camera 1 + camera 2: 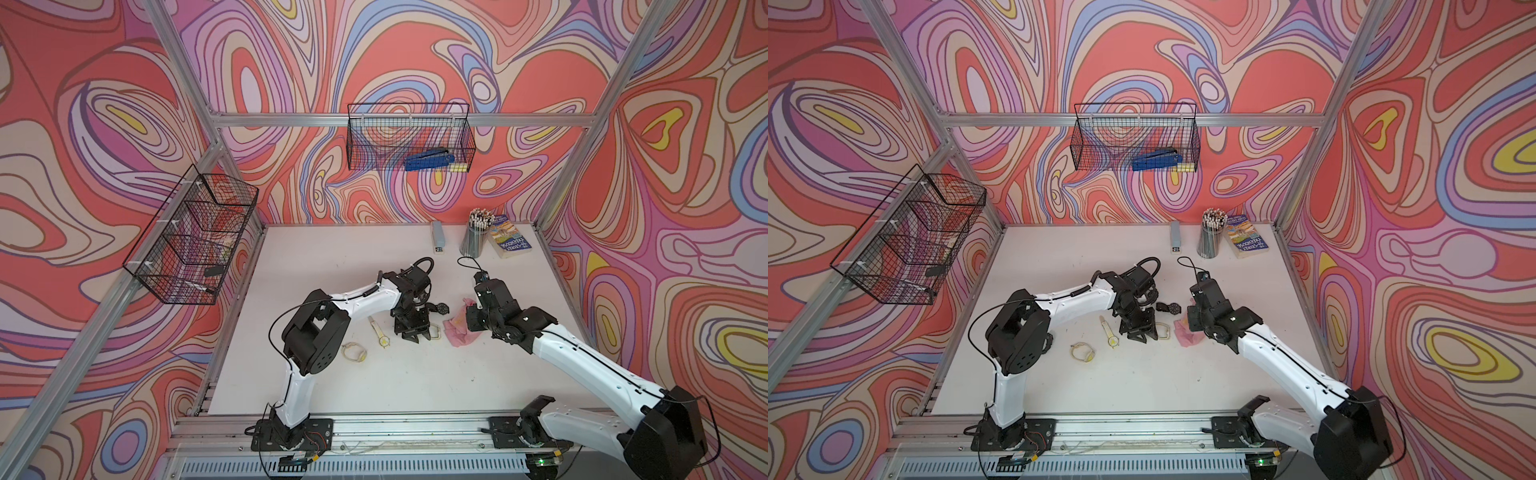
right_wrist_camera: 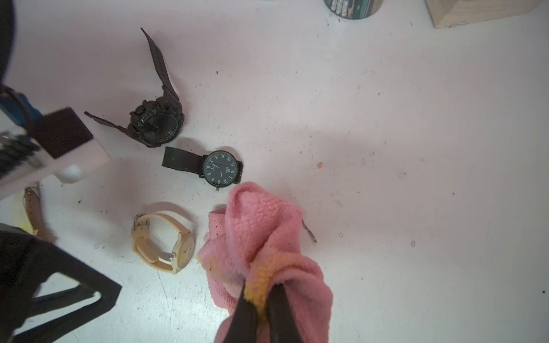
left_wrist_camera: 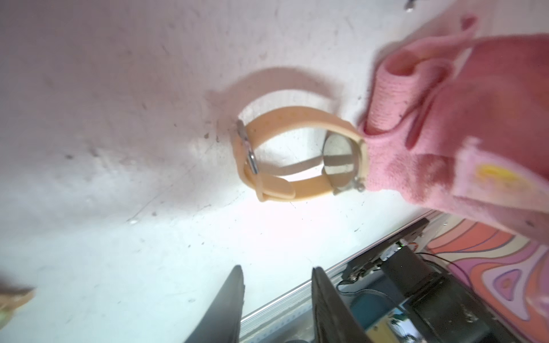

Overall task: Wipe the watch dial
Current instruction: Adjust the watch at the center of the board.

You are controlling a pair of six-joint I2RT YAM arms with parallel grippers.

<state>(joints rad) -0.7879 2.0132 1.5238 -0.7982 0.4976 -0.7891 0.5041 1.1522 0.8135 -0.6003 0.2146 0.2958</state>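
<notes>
Beige watch loose beside half-open, empty left gripper; right gripper tight on pink cloth.

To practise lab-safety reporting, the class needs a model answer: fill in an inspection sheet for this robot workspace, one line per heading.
Surface: white table, scuffed and speckled.
Job's things: pink cloth; buckled beige watch on its side beside it.
Clutter: black analogue watch, black sports watch, flat beige watch, looped beige watch, grey stapler, pencil cup, book.
Grippers: left claw open, empty; right claw shut on the pink cloth.
Cables: left cable loop and right cable loop stand above the wrists.
Surroundings: back basket and side basket hang on the frame; patterned walls.
</notes>
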